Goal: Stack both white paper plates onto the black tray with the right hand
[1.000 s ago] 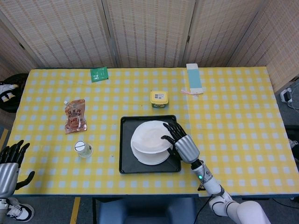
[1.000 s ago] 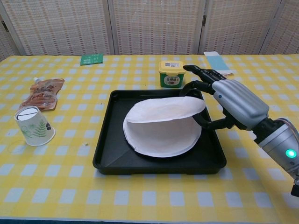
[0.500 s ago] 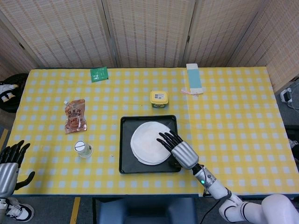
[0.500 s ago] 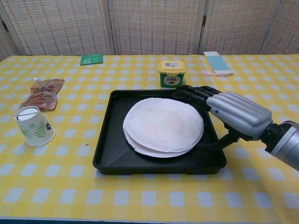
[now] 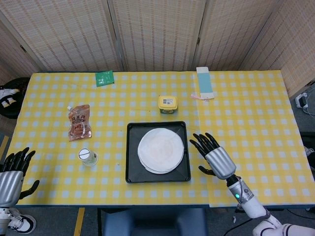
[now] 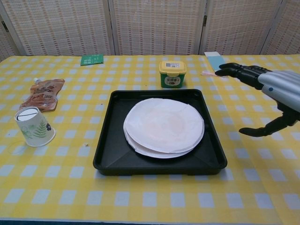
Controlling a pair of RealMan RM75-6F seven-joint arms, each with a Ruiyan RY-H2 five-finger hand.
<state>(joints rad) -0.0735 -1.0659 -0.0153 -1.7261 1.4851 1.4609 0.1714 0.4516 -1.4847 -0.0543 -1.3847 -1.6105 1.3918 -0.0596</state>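
both white paper plates (image 5: 160, 150) lie stacked in the black tray (image 5: 133, 173); the right hand (image 5: 214, 159) hovers just right of it, fingers (image 6: 234, 70) spread, holding nothing.

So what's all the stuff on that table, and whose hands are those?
tray: one, black, middle of the table near the front edge
paper plates: two, white, stacked in the tray
tub: one, yellow lid and green body, just behind the tray
pouch: one, brownish with a spout, lying flat left of the tray
paper cup: one, white with a leaf print, upside down near the pouch
green packet: one, near the back edge of the table, left of centre
blue card: one, pale blue, far right of the tub
tablecloth: one, yellow and white check
left hand: robot's, silver with black fingers, off the table's near left corner, holding nothing
right hand: robot's, fingers spread, right of the tray, holding nothing
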